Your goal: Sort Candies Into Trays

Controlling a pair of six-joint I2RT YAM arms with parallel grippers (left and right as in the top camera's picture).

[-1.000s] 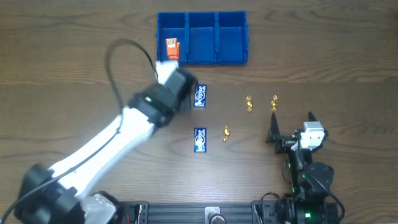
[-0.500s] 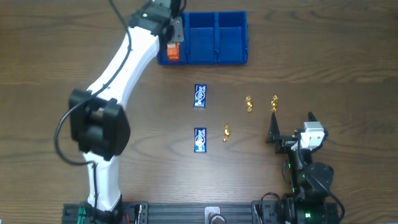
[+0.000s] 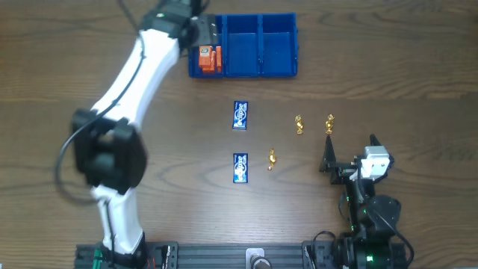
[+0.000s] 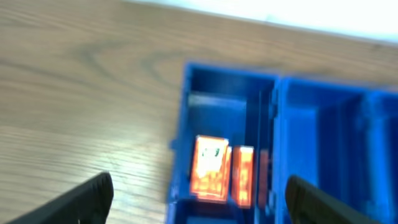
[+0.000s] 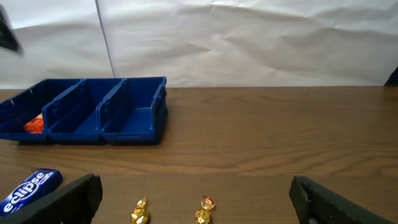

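A blue three-compartment tray (image 3: 278, 46) stands at the table's far edge. Three orange candies (image 3: 208, 60) lie in its left compartment, seen from close as orange candies (image 4: 211, 167). My left gripper (image 4: 199, 185) hovers open over that compartment with nothing between its fingers; from above the left gripper (image 3: 203, 28) is at the tray's left end. Two blue candy packs (image 3: 240, 115) (image 3: 240, 167) and three gold candies (image 3: 299, 124) (image 3: 329, 123) (image 3: 272, 158) lie mid-table. My right gripper (image 3: 328, 155) rests open at the right, near the gold candies (image 5: 140, 211).
The tray's middle and right compartments (image 3: 260, 41) hold nothing. The left arm (image 3: 127, 90) stretches up the table's left side. A white wall (image 5: 249, 37) stands behind the tray (image 5: 93, 109). Bare wood lies right of the tray.
The left arm swung from mid-table up to the tray's left end. Two orange candies lay in the left compartment before; three lie there now. The right arm kept still.
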